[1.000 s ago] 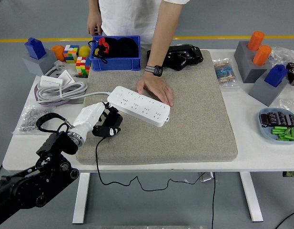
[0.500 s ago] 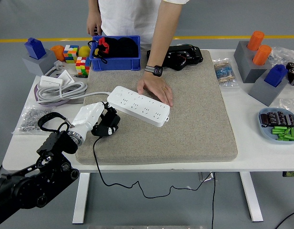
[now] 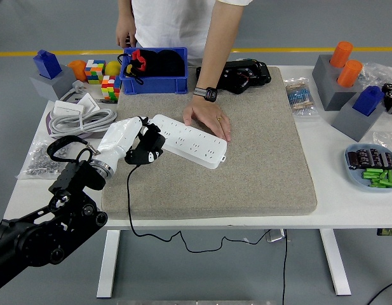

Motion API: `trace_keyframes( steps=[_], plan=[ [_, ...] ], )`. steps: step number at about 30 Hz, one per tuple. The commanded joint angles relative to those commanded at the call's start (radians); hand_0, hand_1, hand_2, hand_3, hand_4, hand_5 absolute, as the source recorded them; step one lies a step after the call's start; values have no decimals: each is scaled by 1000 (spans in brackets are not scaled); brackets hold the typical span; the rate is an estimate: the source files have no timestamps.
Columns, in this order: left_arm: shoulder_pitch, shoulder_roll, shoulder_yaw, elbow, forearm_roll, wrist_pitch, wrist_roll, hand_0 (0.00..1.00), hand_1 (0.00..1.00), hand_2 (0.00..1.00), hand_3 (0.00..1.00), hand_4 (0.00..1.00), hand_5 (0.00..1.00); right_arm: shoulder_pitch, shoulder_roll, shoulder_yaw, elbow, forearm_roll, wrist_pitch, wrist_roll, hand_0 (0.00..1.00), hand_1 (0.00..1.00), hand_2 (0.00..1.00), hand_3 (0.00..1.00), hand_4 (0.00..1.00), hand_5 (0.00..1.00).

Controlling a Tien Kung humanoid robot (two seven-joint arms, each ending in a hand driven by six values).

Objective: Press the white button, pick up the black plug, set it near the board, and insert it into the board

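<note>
A white power strip [image 3: 190,140] lies slanted on the grey felt mat [image 3: 246,165]. A person's hand [image 3: 209,119] rests flat on its far end and holds it down. My left hand [image 3: 142,145] is shut on the black plug [image 3: 147,150], whose black cord [image 3: 128,197] hangs down over the table's front edge. The plug sits right at the strip's left end, just above its sockets. I cannot make out a white button on the strip at this size. The right arm does not show.
A blue bin [image 3: 154,71] with black and red items stands at the back. A coiled white cable [image 3: 78,119] and colour cubes [image 3: 100,77] lie at the left. Grey blocks with orange and blue pegs [image 3: 348,82] and a blue dish [image 3: 370,166] occupy the right.
My left hand has lifted the black plug up and away from me, from the mat beside the strip to its left end. The person's hand has stayed put.
</note>
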Motion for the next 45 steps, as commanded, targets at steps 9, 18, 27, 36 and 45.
trace_keyframes(
  steps=[9,18,27,36,45],
  plan=[
    [-95,-30,59,78,-32,6,-15,131,184,287,360,209,2,1,-1,-7,-1,2,0,-1,618,561,599,538,630,311],
    [-151,-71,106,166,-48,4,-14,131,183,288,361,210,2,2,-1,-12,-2,7,1,-2,617,561,597,540,625,305],
    [-180,-114,122,252,-45,15,0,133,185,288,360,210,2,4,-1,-18,-1,9,0,-2,617,560,595,539,624,304],
    [-203,-139,132,318,-19,18,45,133,186,292,363,215,2,3,-3,-22,-2,10,0,-2,618,561,595,540,623,304],
    [-207,-148,139,340,-6,13,63,131,187,295,365,208,2,3,-4,-22,-2,11,0,-2,619,561,595,540,622,303]
  ],
)
